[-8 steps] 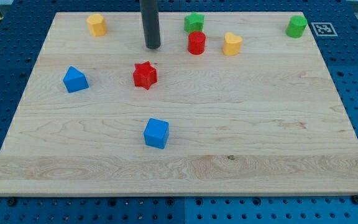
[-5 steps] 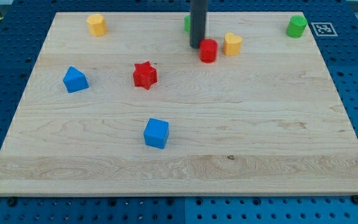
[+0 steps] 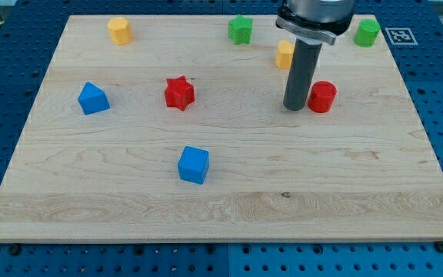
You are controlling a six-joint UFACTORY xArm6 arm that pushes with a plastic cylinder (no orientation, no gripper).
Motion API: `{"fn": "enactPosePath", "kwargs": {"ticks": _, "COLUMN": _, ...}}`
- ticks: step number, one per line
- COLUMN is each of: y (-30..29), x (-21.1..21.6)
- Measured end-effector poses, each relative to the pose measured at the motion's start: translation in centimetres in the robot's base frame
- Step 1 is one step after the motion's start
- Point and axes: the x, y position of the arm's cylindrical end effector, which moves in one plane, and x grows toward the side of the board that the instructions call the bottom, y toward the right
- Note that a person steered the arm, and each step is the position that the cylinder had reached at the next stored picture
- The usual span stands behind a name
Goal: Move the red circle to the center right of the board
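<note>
1. Camera view: my tip [image 3: 294, 108] sits on the tabletop [image 3: 221, 208] just beside the red circle [image 3: 322, 97], on its left and a shade lower — touching or nearly so. There are no jaws on this rig, only the rod.
2. The red circle lies right of the middle, still short of the right edge and slightly high.
3. Risk — the contact is off-centre, below the circle's middle, so a push rightward could send it drifting toward the view's top or let it slip off my tip.
4. The yellow block [image 3: 284, 55], partly hidden behind the rod, and the green block [image 3: 368, 32] stand higher up; an upward drift brings the circle nearer them.
5. Too long a push could carry it off the right edge.
</note>
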Motion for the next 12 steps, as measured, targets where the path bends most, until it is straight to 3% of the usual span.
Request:
{"fn": "enactPosePath", "kwargs": {"ticks": 1, "y": 2.8, "x": 0.0}}
{"fn": "enactPosePath", "kwargs": {"ticks": 3, "y": 1.4, "x": -1.5}}
{"fn": "enactPosePath", "kwargs": {"ticks": 6, "y": 10.6, "x": -1.5}}
{"fn": "enactPosePath", "kwargs": {"ticks": 7, "y": 10.9, "x": -1.5}}
{"fn": "enactPosePath", "kwargs": {"ticks": 8, "y": 10.9, "x": -1.5}}
{"fn": "enactPosePath", "kwargs": {"ticks": 10, "y": 2.8, "x": -1.5}}
{"fn": "enactPosePath", "kwargs": {"ticks": 12, "y": 2.6, "x": -1.5}}
